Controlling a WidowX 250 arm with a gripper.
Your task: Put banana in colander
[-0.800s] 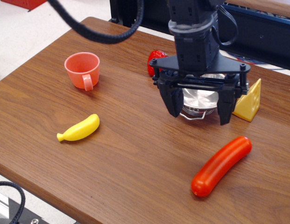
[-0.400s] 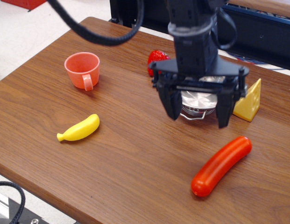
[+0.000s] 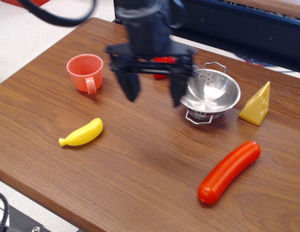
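Note:
The yellow banana lies on the wooden table at the front left. The steel colander stands at the back right, empty. My gripper hangs open and empty above the table, between the banana and the colander, with one finger close to the colander's left rim. It is up and to the right of the banana, well apart from it. The arm is blurred by motion.
A salmon-pink cup stands at the back left. A red strawberry is partly hidden behind the gripper. A yellow cheese wedge sits right of the colander. A red sausage lies at the front right.
My gripper has swung left, from in front of the colander toward the table's middle. The colander is now uncovered. The jaws stay open.

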